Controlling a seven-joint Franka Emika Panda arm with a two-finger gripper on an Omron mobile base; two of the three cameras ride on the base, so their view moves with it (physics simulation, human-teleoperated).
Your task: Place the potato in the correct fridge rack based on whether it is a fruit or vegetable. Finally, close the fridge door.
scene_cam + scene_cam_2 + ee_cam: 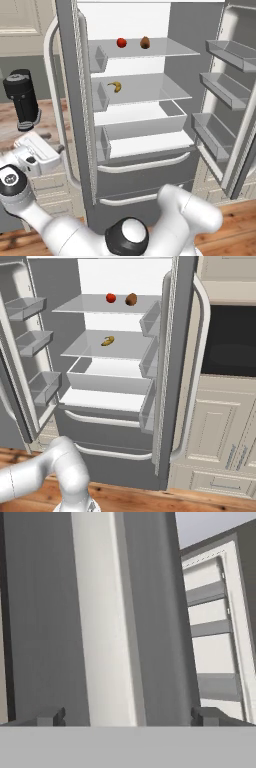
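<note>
My hand [128,717] is spread wide and empty, its two dark fingertips [50,717] standing far apart at the bottom of the hand view. Between them rises the pale, rounded vertical bar of a grey fridge door [107,612], close up, with door shelves showing off to one side.

In the left base view my hand [32,155] sits low at the fridge's left side, just beside the long white door handle [52,100], with a black cylindrical appliance [21,97] on the wooden bench [7,120] behind it.

Both fridge doors stand open. The small brown oval potato [145,42] rests on the uppermost pale grey translucent fridge rack [165,50], well apart from my hand. Just beside it on the same rack sits the round red fruit [121,42]; the two are near but not touching. One level lower, the yellow curved banana [116,86] lies on the like shelf [150,90]. From the right base view the potato [131,299] sits to the right of the red fruit [111,298], the banana [107,341] below.
</note>
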